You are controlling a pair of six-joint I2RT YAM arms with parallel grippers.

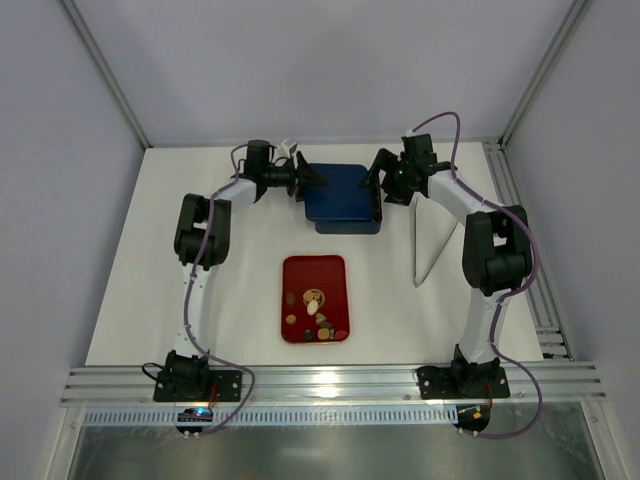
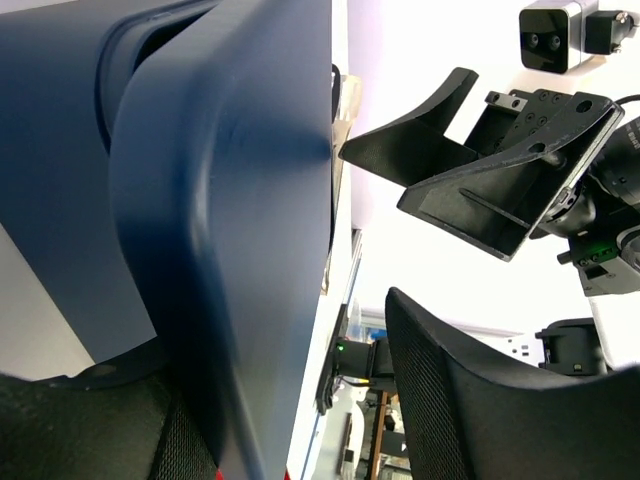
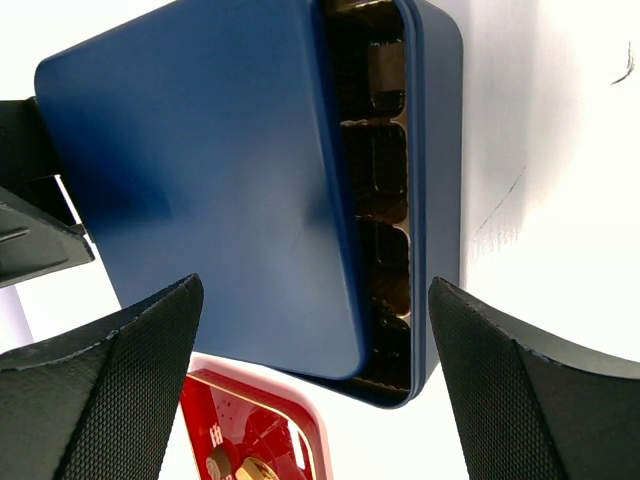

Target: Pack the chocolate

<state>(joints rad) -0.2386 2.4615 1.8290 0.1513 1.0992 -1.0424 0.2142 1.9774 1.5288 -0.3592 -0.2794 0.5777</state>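
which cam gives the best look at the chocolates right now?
Top external: the chocolates all show, lying loose on the red tray. Right wrist catches only a tray corner with one or two pieces at the bottom edge. Left wrist shows none, only the blue box up close.

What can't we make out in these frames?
Box compartments: the right wrist view shows one strip only; the blue lid covers the rest, so the contents are unknown.
Chocolates on the red tray: too small in the top external view to count; the right wrist view cuts the tray off at its bottom edge.
Left gripper: in the left wrist view the lid hides one fingertip, so contact with the lid is unclear.
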